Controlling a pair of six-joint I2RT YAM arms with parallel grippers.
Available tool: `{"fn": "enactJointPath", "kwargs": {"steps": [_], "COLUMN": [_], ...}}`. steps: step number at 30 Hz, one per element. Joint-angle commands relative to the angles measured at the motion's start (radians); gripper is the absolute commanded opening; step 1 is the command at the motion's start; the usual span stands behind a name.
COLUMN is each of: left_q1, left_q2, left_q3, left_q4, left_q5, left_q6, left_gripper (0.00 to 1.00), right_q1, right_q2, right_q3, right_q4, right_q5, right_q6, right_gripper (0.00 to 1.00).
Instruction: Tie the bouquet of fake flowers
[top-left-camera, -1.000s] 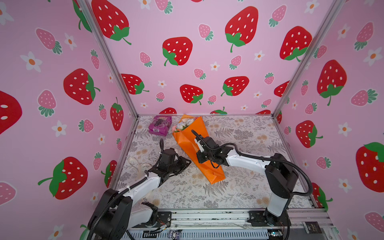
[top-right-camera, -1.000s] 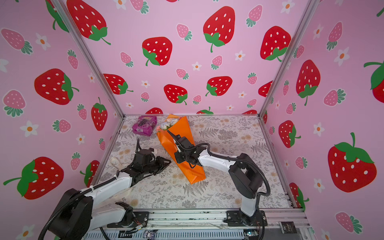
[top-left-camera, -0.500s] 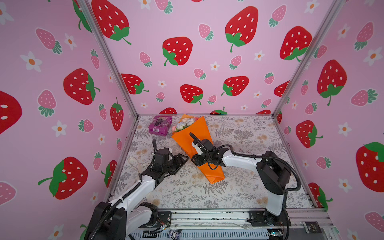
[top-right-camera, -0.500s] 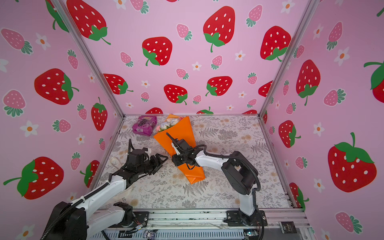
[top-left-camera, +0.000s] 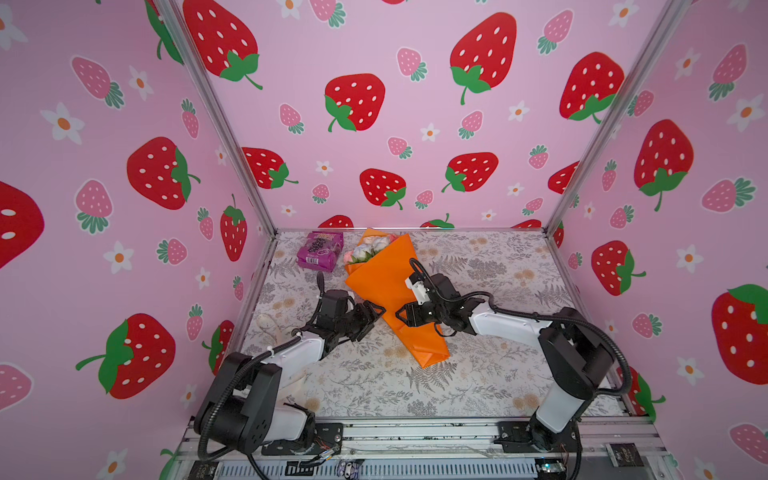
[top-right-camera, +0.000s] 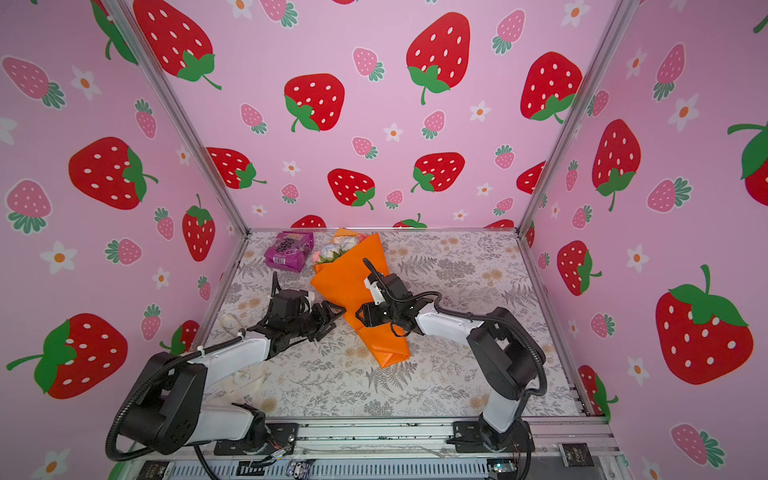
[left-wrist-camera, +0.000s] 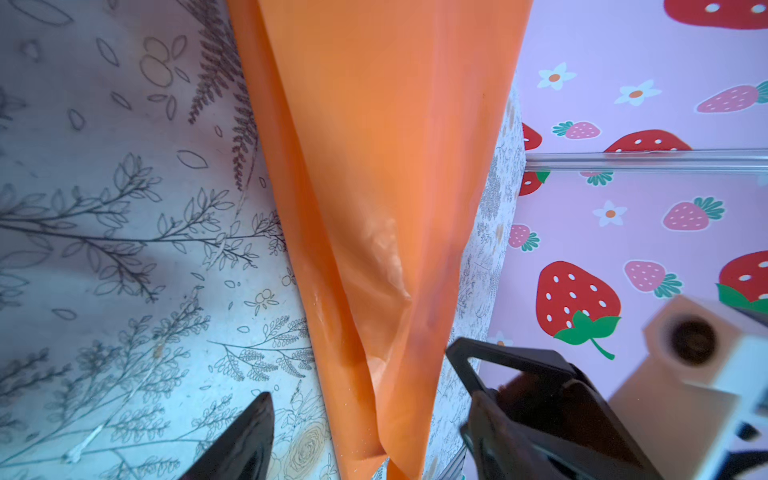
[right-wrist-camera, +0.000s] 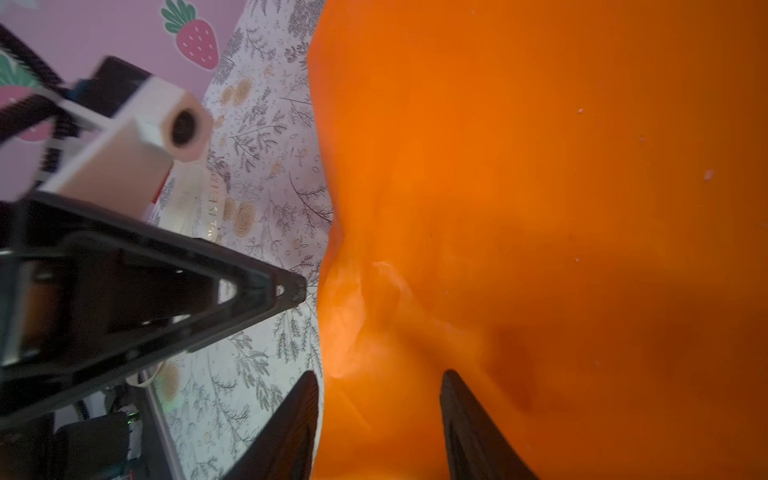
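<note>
light: bright, even | shadows: soft, faint | top views: sharp, edges bowed | wrist views: close foreground blurred

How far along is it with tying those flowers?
Done: the pink and white fake roses sit wrapped in the orange paper cone, lying on the floral-print table. In hand: nothing gripped; the left gripper and right gripper flank the cone's narrow part, both open. Left: the tying itself; the cream ribbon lies loose near the table's left edge, not around the cone.
</note>
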Motion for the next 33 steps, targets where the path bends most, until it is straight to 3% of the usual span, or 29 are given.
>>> {"fn": "enactJointPath", "kwargs": {"steps": [1,6,11,17,24,25,33], "left_q1": [-0.012,-0.018,-0.018,-0.014,0.006,0.008,0.017], "left_q2": [0.047,0.133,0.208,0.245,0.295,0.302,0.287], "left_q3": [0.052,0.075,0.101,0.131,0.153,0.155,0.117], "left_q4": [0.056,0.092,0.111,0.102,0.094,0.096,0.095], "left_q5": [0.030,0.066,0.084,0.083,0.079,0.080,0.060], "left_q6": [-0.010,-0.005,0.000,0.019,0.042,0.043,0.041], "left_gripper": [0.70,0.60,0.40,0.22,0.07,0.01,0.00], "right_q1": [-0.048,-0.119,-0.114,-0.089,-0.087,-0.086,-0.140], "right_q2": [-0.116,-0.237,-0.186,-0.119,-0.101,-0.103,-0.267], "right_q3": [-0.074,-0.260,-0.377,-0.450,-0.607,-0.618,-0.571], "right_q4": [0.050,0.099,0.244,0.238,0.373,0.384,0.358], "right_q5": [-0.064,-0.165,-0.325,-0.291,-0.275,-0.273,-0.314], "right_q6": [0.046,0.098,0.183,0.201,0.285,0.292,0.311], "right_gripper": [0.51,0.41,0.29,0.23,0.20,0.20,0.19]}}
